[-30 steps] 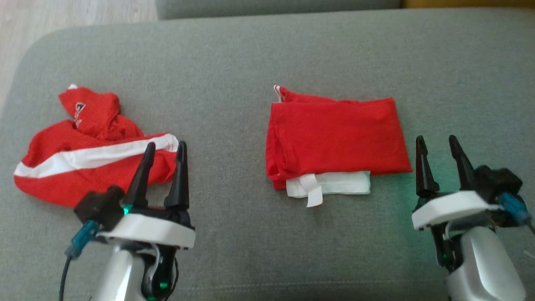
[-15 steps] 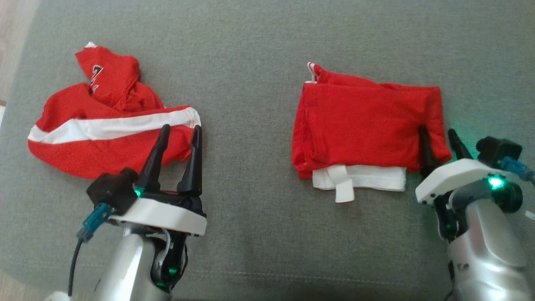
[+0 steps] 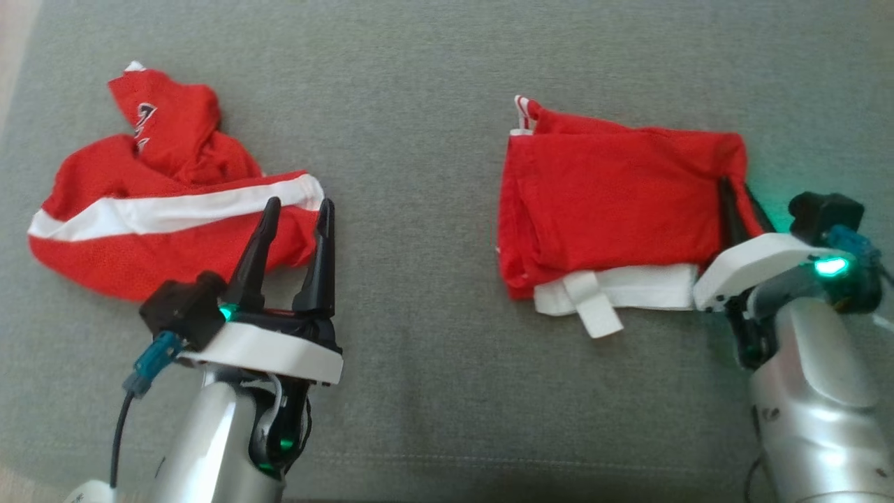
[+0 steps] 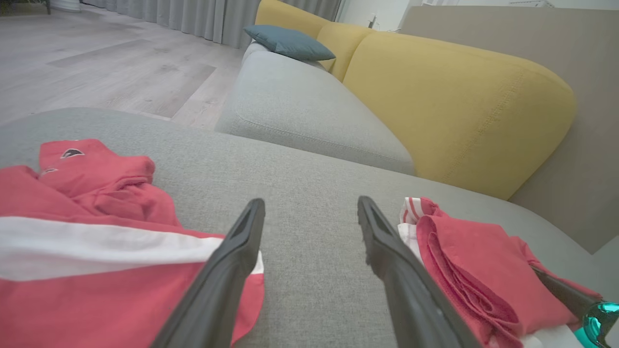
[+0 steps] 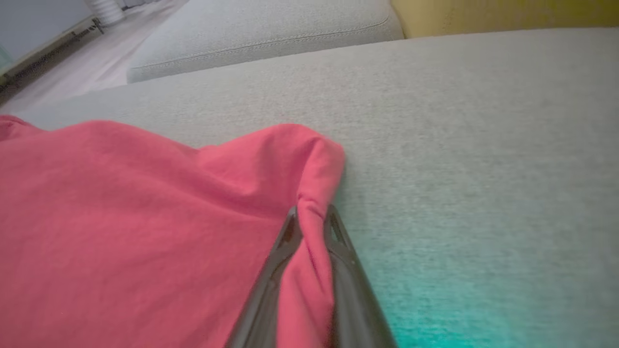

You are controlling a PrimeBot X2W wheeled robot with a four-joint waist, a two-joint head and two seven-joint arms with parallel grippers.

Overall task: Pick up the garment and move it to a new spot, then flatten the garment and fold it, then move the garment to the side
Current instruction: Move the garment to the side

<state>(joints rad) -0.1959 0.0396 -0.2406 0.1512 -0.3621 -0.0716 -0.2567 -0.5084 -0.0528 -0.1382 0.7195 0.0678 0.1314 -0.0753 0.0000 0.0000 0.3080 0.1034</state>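
Folded garment [image 3: 614, 202]: red, with a white band and a loose tab along its near edge; lies on the grey cushion [image 3: 433, 84], right of centre.
Right gripper [image 3: 739, 190]: fingers clenched on the folded garment's right-hand edge (in the right wrist view, a ridge of red cloth stands pinched between them).
Crumpled garment [image 3: 160, 209]: red with a white stripe; lies at the cushion's left, well apart from the folded one.
Left gripper [image 3: 299, 206]: fingers spread and grasping nothing, tips at the crumpled garment's near right corner.
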